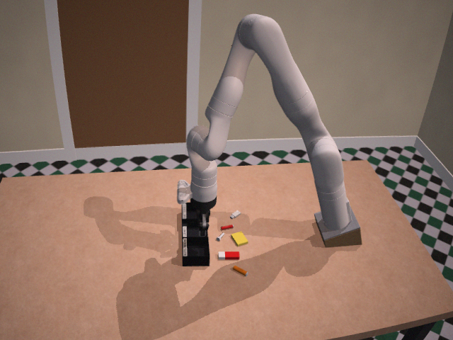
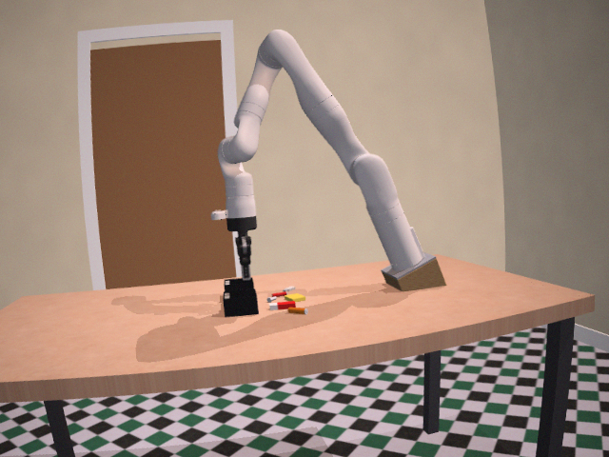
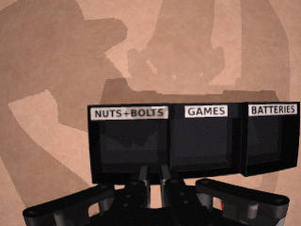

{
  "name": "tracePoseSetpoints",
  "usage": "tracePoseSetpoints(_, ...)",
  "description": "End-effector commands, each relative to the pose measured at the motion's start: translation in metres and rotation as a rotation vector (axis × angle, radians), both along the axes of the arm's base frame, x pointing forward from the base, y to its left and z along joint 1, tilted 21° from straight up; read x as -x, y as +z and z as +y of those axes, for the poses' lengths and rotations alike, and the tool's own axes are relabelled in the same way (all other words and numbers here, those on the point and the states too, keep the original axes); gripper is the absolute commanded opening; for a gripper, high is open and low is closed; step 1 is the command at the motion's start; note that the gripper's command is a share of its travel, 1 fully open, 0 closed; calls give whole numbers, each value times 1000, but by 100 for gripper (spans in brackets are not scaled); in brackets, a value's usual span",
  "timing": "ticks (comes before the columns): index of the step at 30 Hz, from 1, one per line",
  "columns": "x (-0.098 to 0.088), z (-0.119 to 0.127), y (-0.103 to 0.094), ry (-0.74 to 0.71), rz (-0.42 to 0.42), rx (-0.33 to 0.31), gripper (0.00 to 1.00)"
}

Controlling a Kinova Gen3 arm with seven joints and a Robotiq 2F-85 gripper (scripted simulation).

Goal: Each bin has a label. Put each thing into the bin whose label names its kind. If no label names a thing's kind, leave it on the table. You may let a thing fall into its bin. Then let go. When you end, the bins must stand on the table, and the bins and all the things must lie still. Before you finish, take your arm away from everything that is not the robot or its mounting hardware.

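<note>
Gripper [image 3: 156, 179] shut, empty, over black labeled bins [image 3: 188, 145].

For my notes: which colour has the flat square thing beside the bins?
Yellow; the flat square thing shows best in the top view.

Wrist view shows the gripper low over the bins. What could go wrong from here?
1. The gripper hangs shut and empty just above the row of bins. A sideways move at this height might clip a rim and shift them.
2. The bolt lies close to the yellow block and a red piece. Grasping it could nudge those neighbours.
</note>
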State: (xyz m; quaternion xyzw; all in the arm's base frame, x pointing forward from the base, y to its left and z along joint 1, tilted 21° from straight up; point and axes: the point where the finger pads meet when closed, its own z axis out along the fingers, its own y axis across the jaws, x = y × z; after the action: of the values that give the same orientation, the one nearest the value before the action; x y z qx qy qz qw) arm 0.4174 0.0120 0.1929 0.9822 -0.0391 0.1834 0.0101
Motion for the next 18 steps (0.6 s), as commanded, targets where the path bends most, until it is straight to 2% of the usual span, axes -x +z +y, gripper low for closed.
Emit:
tracePoseSetpoints(1, -1, 22, -1, 24, 5, 7, 9)
tracePoseSetpoints(9, -1, 21, -1, 22, 6, 8, 9)
tracePoseSetpoints(18, -10, 20, -24, 21, 1, 4, 9)
